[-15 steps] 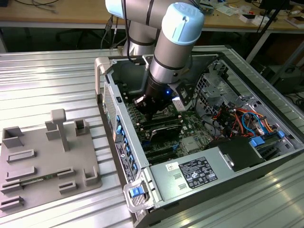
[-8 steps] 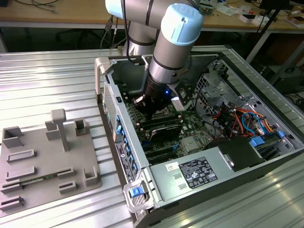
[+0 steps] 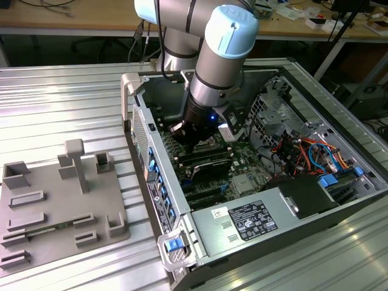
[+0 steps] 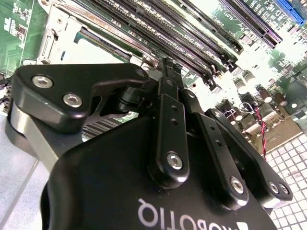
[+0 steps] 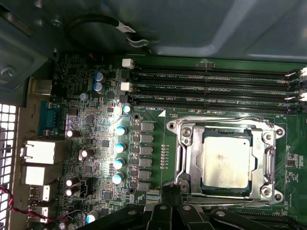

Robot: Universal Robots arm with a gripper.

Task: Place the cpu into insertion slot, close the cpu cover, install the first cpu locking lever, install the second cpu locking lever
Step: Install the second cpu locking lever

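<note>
Sitting in insertion slot (image 5: 225, 160): cpu (image 5: 226, 160), cover (image 5: 184, 158) framing it flat. Hovering near socket edge: claw (image 5: 165, 191), fingers pinched narrow, carrying nothing.

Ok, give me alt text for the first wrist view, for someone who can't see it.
A silver-topped cpu sits in the insertion slot on a green motherboard, framed by the metal cpu cover. Long black memory slots run alongside, and the black end effector hangs near the socket.

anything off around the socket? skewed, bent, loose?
Nothing stands out. In the first wrist view the cpu lies flat and square in the insertion slot, edges parallel to the metal frame, and the memory slots beside it look straight. The pincer sits at the frame's edge; whether it touches cannot be told.
</note>
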